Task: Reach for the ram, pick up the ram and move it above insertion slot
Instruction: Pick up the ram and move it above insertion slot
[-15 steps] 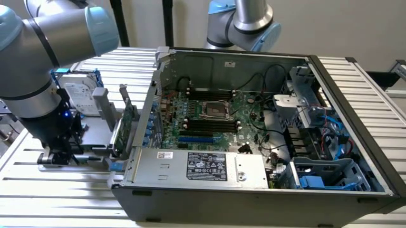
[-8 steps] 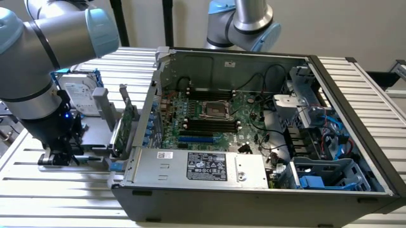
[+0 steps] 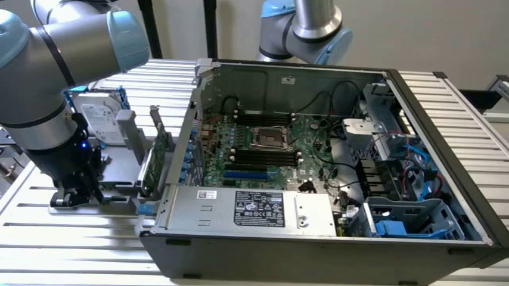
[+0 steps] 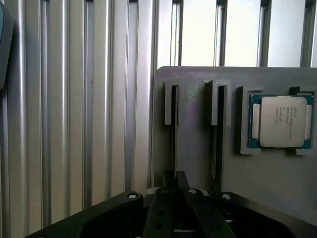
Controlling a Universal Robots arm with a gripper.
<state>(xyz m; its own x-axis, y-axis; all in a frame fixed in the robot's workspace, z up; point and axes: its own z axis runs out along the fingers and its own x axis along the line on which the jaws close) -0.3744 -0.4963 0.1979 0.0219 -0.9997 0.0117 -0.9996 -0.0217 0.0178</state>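
Big open case [image 3: 318, 238] fills the exterior view's right, its slots waiting on the board [image 3: 270, 149]. My arm [image 3: 47, 77] is planted well off on the exterior view's left, wrist straight down over the grey fixture [image 4: 195, 144]. The other arm [image 3: 306, 30] stands behind the case, nowhere near, so this one is mine. The tall card [image 3: 152, 161] stands just beside me, the CPU [image 4: 282, 121] sits in its pocket, and here is the ram [image 4: 175, 144], on edge in its slot, long axis running straight out from between my jaws along that slot. My gripper [image 4: 176, 179] sits about midway along it, fingers [image 4: 163, 208] drawn together on the thin edge: clamped, by the look of it.
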